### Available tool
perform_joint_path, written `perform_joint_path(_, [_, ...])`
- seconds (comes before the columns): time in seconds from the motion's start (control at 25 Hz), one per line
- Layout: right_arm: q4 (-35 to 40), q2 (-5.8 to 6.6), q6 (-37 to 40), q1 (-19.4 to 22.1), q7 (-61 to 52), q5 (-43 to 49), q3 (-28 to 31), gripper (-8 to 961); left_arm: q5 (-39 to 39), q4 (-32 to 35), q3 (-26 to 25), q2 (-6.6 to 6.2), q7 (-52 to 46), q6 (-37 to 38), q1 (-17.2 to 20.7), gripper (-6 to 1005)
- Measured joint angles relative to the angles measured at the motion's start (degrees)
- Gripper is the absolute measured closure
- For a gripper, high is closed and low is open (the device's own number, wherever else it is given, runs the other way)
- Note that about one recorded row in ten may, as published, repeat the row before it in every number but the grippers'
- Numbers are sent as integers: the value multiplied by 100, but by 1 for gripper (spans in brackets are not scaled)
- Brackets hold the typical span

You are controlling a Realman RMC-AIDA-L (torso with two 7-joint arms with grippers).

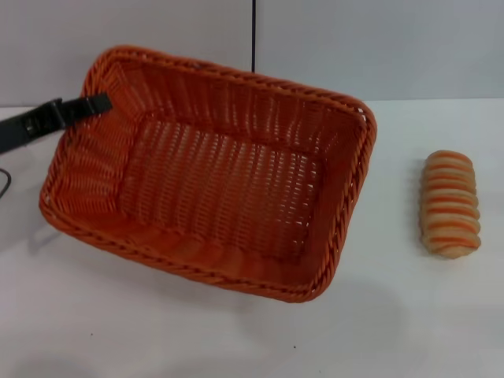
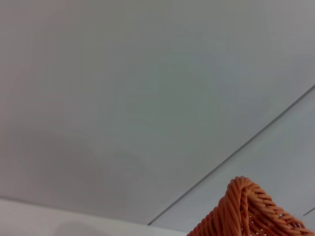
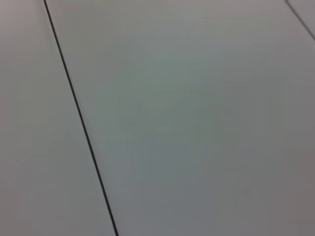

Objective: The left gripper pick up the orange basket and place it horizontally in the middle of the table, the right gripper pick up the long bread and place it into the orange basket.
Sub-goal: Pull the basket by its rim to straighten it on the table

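On table [image 1: 157, 331], left end effector [image 1: 101, 103] gripping orange basket [image 1: 213, 173] (unlabelled), long bread [image 1: 450, 203] apart

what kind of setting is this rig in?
Probably a lab or test bench, not a real kitchen: a bare white table, plain grey wall panels behind it, and only staged props, an orange basket held by the left pincer and a long bread.

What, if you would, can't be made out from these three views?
- Left gripper, head view: the orange basket rim hides how its jaws stand.
- Basket, left wrist view: only one corner shows, the rest cut off.
- Right gripper: in no view; right wrist view shows only blank surface.
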State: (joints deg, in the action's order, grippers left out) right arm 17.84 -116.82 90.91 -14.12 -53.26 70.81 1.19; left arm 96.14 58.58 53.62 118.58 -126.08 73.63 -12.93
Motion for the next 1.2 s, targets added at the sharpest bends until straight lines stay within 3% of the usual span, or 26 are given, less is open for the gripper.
perform_joint_path(0.28, [0,-10,-32,-10,-4,4,-131,227,-65,-536,54,-17,238,9,24,753])
perform_joint_path(0.52, [0,18,-32,-13,-34,12,-253,227,-65,-622,55,-50,230,206,-2,695])
perform_joint_path(0.8, [17,48,-32,-31,-88,13,-302,228,-33,-624,-21,-83,222,248,-58,471])
perform_joint_path(1.0, [89,176,-68,-29,-496,117,-420,227,-33,-585,-79,-164,145,470,-65,367])
perform_joint_path(1.08, [284,327,-100,-49,-1006,515,-418,227,-41,-580,-164,-253,116,689,-70,325])
perform_joint_path(1.12, [284,327,-100,-49,-1006,515,-418,228,-41,-580,-164,-253,116,689,-70,305])
perform_joint_path(1.16, [543,448,-103,-94,-1502,917,-419,228,-41,-579,-226,-278,122,751,-73,284])
perform_joint_path(1.2, [543,448,-103,-94,-1502,917,-419,228,-42,-579,-333,-305,149,819,-79,263])
